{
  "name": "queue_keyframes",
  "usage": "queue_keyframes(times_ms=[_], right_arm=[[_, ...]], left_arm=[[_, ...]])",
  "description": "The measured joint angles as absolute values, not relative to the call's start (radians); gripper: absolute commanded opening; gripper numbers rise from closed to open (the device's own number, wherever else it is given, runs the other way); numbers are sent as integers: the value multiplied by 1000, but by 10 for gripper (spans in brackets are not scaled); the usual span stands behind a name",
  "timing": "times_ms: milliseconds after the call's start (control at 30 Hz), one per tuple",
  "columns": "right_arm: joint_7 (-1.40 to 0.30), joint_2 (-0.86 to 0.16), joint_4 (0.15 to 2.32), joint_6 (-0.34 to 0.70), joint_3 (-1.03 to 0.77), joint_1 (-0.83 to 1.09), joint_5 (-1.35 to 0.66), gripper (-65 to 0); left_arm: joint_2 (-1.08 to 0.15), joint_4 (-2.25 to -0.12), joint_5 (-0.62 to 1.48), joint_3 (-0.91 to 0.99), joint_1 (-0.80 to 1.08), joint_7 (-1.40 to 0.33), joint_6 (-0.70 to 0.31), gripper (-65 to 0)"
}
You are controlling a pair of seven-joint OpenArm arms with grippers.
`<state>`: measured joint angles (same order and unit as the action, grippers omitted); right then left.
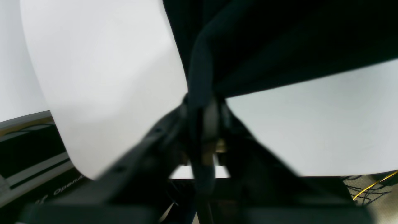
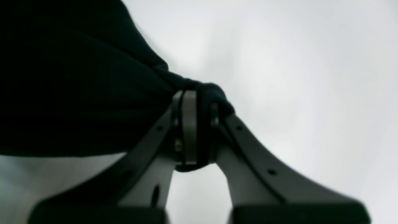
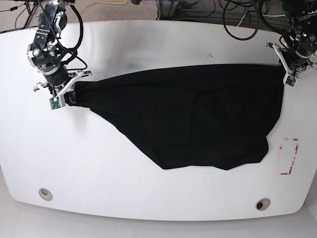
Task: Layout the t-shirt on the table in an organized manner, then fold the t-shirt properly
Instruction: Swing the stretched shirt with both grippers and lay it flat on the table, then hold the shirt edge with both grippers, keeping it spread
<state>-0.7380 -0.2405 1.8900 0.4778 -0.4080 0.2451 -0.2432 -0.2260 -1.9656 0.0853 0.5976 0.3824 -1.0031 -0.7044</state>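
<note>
Spanning both jaws — t-shirt (image 3: 198, 114), corners seemingly pinched.

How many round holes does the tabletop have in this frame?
2: one hole near the front left corner, the other hole near the front right; the t-shirt may hide more.

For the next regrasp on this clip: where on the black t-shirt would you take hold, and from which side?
Probably the loose lower hem of the t-shirt, coming from the near table edge. Its upper corners are already bunched in the right gripper and at the left gripper; the body sags into a curved, rumpled lobe there, with bare tabletop in front for a low approach.
</note>
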Motion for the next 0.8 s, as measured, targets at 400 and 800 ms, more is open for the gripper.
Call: queue_keyframes(times_ms=[400,800], right_arm=[[-738,-241,1890,476,-408,234,-241,-650],[-738,-241,1890,476,-406,234,-241,-650]], left_arm=[[-227,-1964,73,568,393,-1061,-698,-315],[-228,-1962,76,567,424,-1064,-700,-318]])
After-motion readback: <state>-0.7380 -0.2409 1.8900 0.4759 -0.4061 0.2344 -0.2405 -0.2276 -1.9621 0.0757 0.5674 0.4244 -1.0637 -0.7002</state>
